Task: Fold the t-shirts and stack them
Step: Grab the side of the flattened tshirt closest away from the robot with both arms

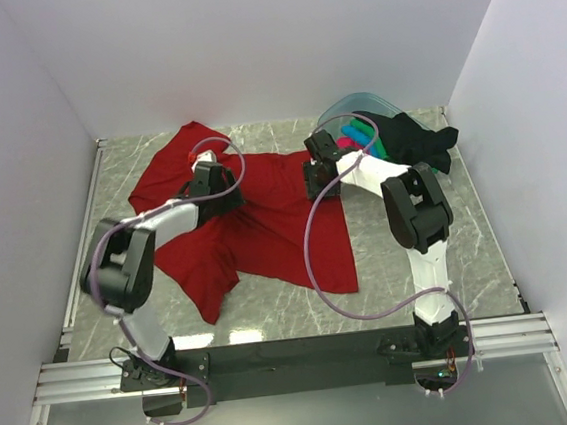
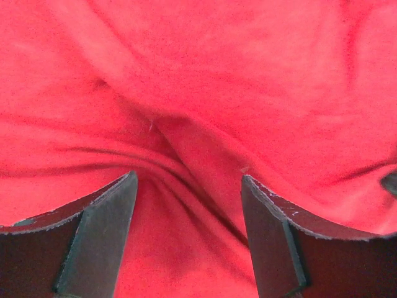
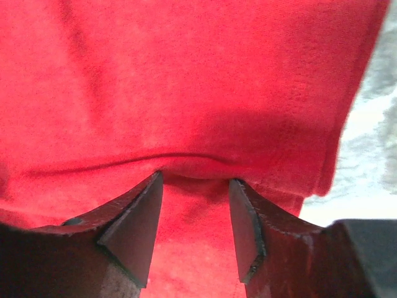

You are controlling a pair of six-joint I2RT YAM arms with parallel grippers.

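This looks like a robot lab. Plain white walls (image 1: 267,43) box in the surface (image 1: 410,271), with two robot arms (image 1: 419,209) bolted near.

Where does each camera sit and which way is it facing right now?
Top external: above and behind the bases, looking down on the table; both arms show, left gripper and right gripper at the red t-shirt.
Left wrist: on that wrist, close over red cloth; its two fingers show.
Right wrist: likewise, at the shirt's edge and table; its fingers show.
Shared: all see the red t-shirt.
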